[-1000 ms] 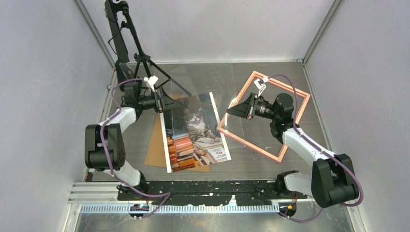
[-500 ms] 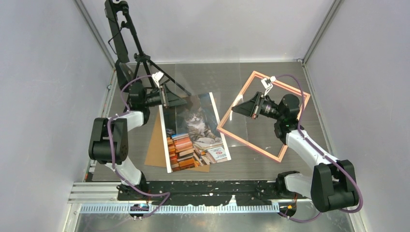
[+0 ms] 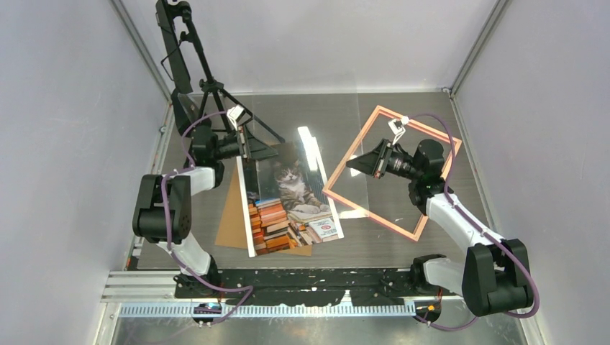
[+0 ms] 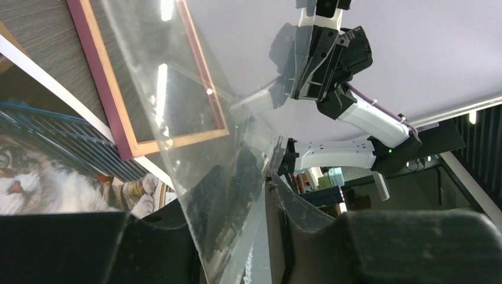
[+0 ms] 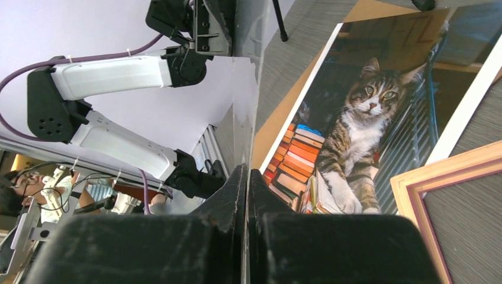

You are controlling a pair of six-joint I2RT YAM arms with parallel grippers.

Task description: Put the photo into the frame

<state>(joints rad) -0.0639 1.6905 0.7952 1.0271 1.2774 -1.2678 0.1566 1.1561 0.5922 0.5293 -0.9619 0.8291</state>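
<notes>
Around clear pane (image 4: 201,142), left pincer (image 3: 269,149) has narrowed.

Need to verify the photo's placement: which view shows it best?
Top external: nearly the whole photo shows, lying flat over a brown board. Right wrist shows most of it at a slant; left wrist only a sliver.

A glossy paper photo (image 3: 291,198), a matt brown cardboard board (image 3: 231,219) and a smooth, matt salmon frame (image 3: 367,213) that looks like painted wood. A clear, shiny plastic sheet (image 3: 309,147) catches hard glare. The worktop (image 3: 446,215) shows dark, matt wood grain.
</notes>
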